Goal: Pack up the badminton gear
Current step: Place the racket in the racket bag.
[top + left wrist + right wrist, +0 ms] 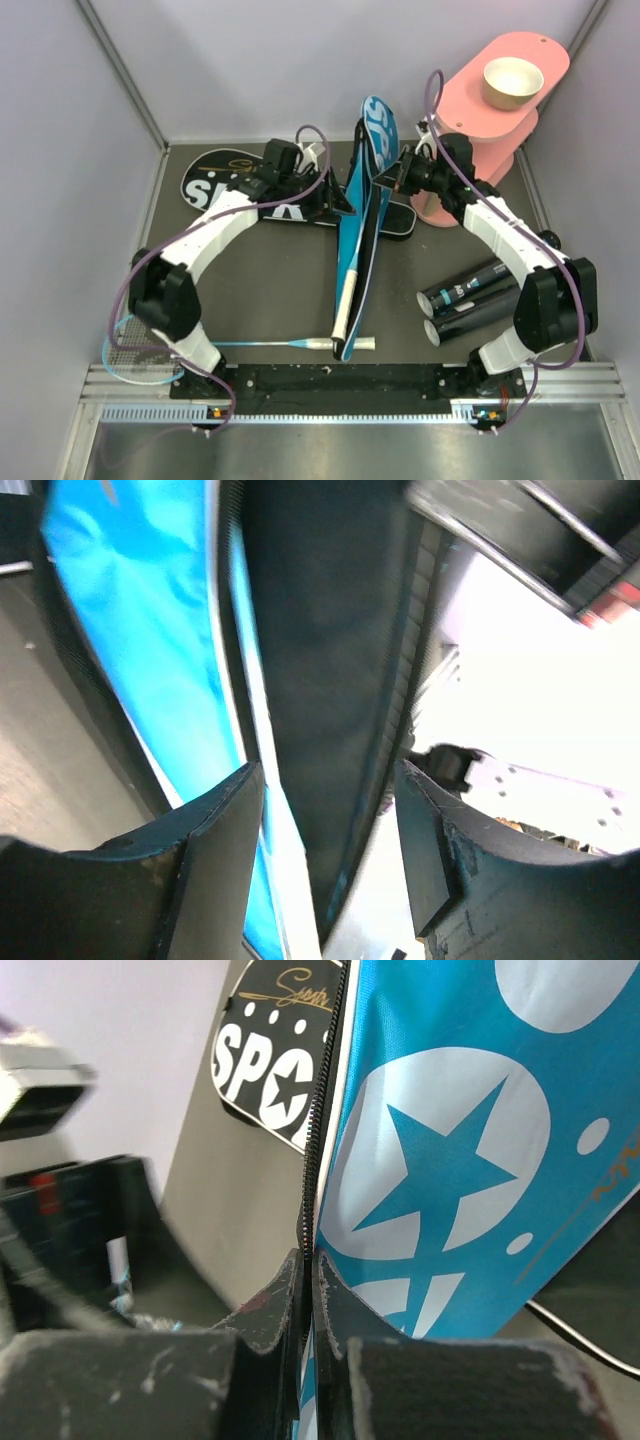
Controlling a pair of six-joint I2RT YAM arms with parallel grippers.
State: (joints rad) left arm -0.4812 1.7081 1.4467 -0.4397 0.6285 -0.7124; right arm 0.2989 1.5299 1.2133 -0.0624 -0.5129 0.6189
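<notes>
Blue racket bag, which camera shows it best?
Top external: the blue racket bag shows end to end, tilted up on edge. Right wrist shows only its star-printed side close up; left wrist, a blurred blue strip.

The blue fabric racket bag [440, 1160], printed with white discs and a blue star, stands on edge. Its zipper edge is pinched in the right pincer [308, 1285] and the left pincer is open and empty beside the bag. The black fabric racket bag [215, 182] lies flat just behind the left pincer. Two black cylinder tubes [470, 285] lie side by side, well nearer than the right pincer.
</notes>
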